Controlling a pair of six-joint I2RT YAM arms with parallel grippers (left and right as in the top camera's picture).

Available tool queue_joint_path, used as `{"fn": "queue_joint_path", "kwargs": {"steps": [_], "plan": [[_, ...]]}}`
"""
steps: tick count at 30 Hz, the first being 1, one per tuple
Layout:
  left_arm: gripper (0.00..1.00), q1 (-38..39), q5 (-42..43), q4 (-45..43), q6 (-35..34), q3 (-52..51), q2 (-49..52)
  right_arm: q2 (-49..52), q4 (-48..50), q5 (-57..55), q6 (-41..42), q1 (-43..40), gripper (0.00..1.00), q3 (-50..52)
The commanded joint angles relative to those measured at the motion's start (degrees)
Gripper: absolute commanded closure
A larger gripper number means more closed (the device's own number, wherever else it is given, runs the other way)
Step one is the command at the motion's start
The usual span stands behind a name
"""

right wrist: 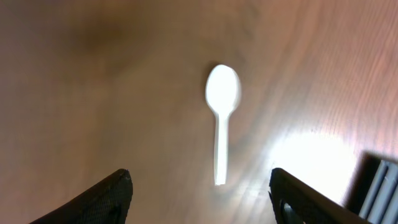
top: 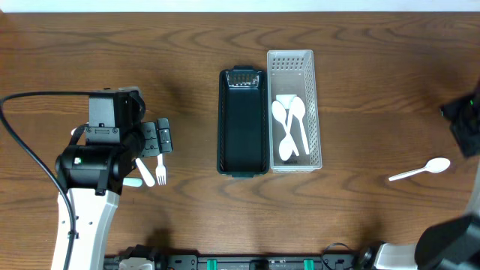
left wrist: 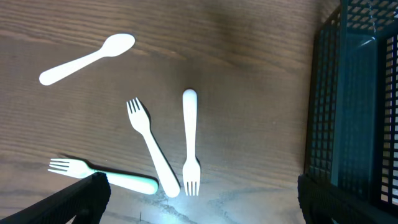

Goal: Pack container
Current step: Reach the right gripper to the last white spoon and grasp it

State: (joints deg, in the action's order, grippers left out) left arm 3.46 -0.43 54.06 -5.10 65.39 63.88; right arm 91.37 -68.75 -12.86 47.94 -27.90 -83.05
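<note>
My right gripper [right wrist: 199,177] hangs released over the white plastic spoon [right wrist: 222,118] at four o'clock from the white slotted plastic bin [top: 291,60]; I judge lowering and clenching comes next.

The white-and-black left arm [top: 86,180] angles rightward, its black two-finger left gripper [left wrist: 199,202] spread wide; the black two-finger right gripper [right wrist: 199,196] gapes less wide.

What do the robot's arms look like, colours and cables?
The left arm has black joint housings on a white lower link, with a black cable looping off its side. The right arm looks black at its visible end. Both grippers' fingers are matte black.
</note>
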Motion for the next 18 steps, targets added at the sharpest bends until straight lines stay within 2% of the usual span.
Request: {"fn": "queue_joint_path", "kwargs": {"steps": [1, 6, 13, 18], "plan": [[0.02, -0.28, -0.48, 0.33, 0.13, 0.85, 0.22, 1.7, 3.02, 4.26, 0.42, -4.57, 0.27, 5.86], [0.02, -0.28, -0.48, 0.31, 0.13, 0.85, 0.22, 5.9, 8.87, 6.93, -0.44, -8.17, 0.28, 13.4], [0.02, -0.28, -0.48, 0.31, 0.13, 0.85, 0.22, 11.04, 16.55, 7.15, -0.5, -7.91, 0.29, 20.46], [0.02, -0.28, -0.48, 0.31, 0.13, 0.85, 0.22, 13.9, 22.62, 8.98, -3.85, -7.91, 0.31, 23.1]]}}
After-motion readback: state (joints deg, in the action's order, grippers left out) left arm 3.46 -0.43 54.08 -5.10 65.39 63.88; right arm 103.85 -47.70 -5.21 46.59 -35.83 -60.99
